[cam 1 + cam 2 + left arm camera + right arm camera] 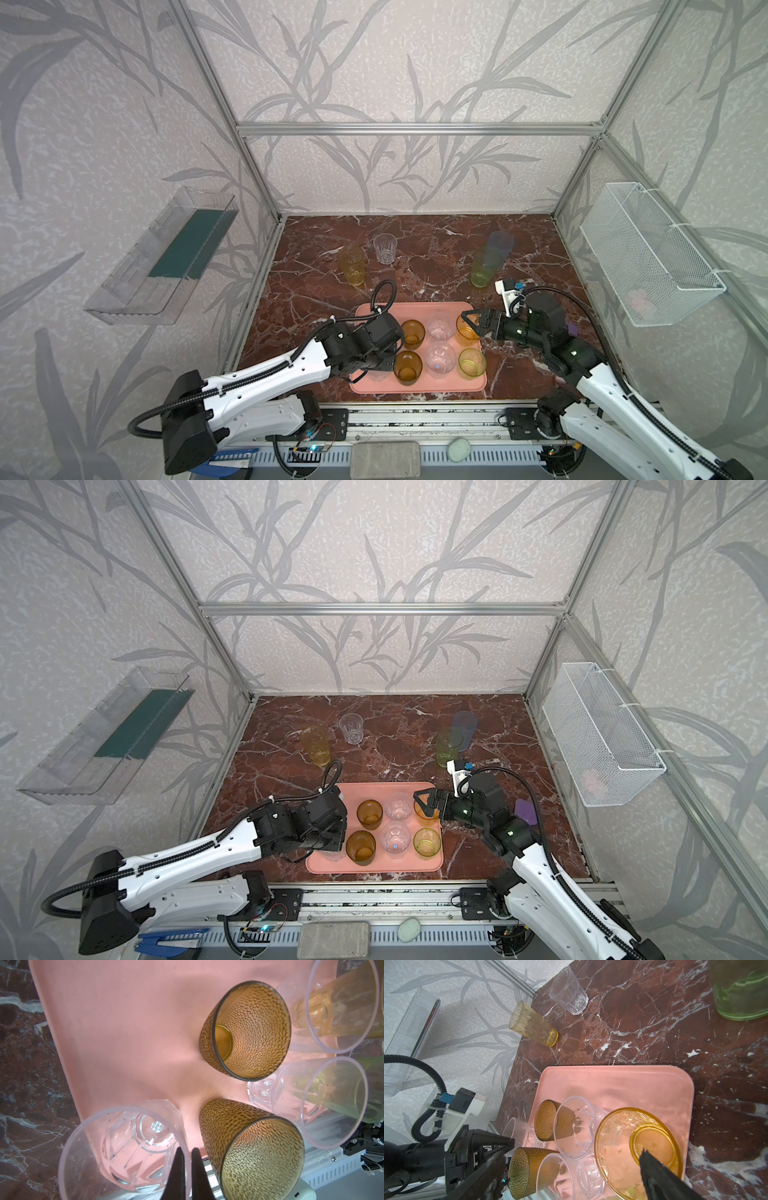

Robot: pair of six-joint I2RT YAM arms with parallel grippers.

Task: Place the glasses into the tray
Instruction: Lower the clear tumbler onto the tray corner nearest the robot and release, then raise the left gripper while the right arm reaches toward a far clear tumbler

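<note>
1. One tray (419,384), salmon pink, lies flat at the near middle of the marble table (436,286).
2. Eleven glasses in total: seven at the tray, four out on the table. All are upright.
3. On the tray, six stand close together in three pairs:
   - left pair: far amber glass (412,333), near amber glass (408,366)
   - middle pair: far clear glass (441,326), near clear glass (441,360)
   - right pair: orange glass (464,332) far, yellow-green glass (472,362) near
4. The seventh, the held clear glass (145,1136), is at the tray's near-left corner. I cannot tell if its base rests on the tray.
5. Tray count by colour: three clear, two amber, one orange, one yellow-green.
6. The left gripper (186,1150) is clamped on the held clear glass's rim, one finger inside and one outside.
7. The right gripper (470,324) is spread wide and grips nothing. One finger (654,1169) is over the orange glass's mouth.
8. Off the tray at far left, the tall yellow glass (352,266) stands just beside the short clear glass (385,248).
9. Off the tray at far right, the tall green glass (482,270) stands in front of the tall blue-purple glass (500,245).
10. One clear wall bin (162,257) hangs on the left wall and one wire mesh basket (648,253) on the right wall.
</note>
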